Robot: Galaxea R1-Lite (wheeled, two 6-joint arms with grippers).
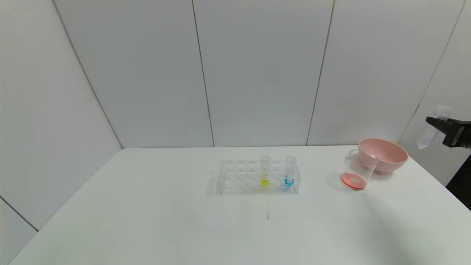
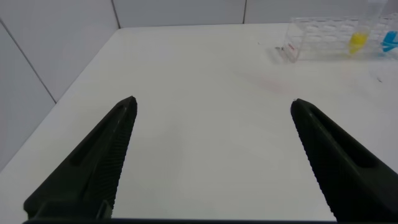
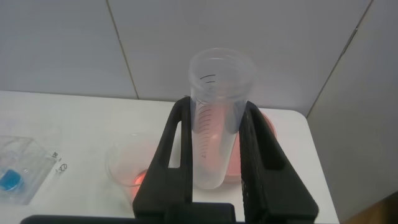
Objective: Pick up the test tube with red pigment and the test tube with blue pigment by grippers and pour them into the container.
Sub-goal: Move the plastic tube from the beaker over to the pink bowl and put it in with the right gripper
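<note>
Clear, seemingly emptied test tube [image 3: 214,124] clamped in right pincer [image 3: 214,155], tilted, mouth up; left pincer [image 2: 211,124] agape, empty.

White table [image 1: 147,221]: clear tube rack [image 1: 235,177] mid-table, far side; glass container [image 1: 356,173] to its right, orange-red liquid inside; pink bowl [image 1: 384,154] just behind, touching.
</note>
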